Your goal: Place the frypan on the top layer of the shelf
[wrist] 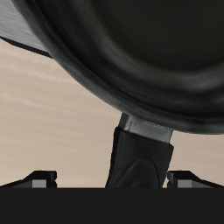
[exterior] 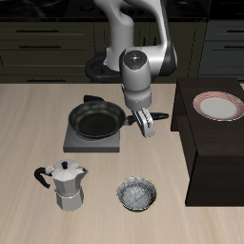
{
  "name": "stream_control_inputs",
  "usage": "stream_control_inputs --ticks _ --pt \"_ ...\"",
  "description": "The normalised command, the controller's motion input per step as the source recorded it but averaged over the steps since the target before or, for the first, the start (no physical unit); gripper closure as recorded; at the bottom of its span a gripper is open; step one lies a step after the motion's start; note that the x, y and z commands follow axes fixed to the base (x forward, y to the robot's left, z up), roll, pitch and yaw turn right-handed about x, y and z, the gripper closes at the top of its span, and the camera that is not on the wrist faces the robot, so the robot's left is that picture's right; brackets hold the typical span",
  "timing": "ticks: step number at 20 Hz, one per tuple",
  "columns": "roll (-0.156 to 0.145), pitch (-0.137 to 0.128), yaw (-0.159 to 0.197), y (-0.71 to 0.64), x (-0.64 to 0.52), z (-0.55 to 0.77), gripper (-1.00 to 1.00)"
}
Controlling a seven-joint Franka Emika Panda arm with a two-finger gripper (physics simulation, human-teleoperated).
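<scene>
Pincer (exterior: 146,122) astride frypan (exterior: 97,120) handle (wrist: 140,153)

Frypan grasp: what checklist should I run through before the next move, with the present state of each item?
1. Frypan sits on the burner plate: ok.
2. Hand lined up over the pan's handle: ok.
3. Fingers on either side of the handle, apart: ok.
4. Handle gripped: not ok, not yet closed.
5. Shelf top has free room beside the plate: ok.
6. Moka pot and bowl away from the path: ok.
</scene>
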Motion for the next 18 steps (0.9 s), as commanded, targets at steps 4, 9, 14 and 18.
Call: stream_control_inputs --ticks 4,9,14,18 --pt "-0.022 -0.005 -0.046 -0.22 -0.28 -0.09 -1.0" --pt "-0.005 0.003 -0.044 -0.17 -0.17 -0.09 -1.0" --pt "0.003 0.007 -0.001 -0.05 -0.13 -0.08 -1.0" --pt "0.011 -0.069 0.098 0.18 -0.17 0.08 -1.0"
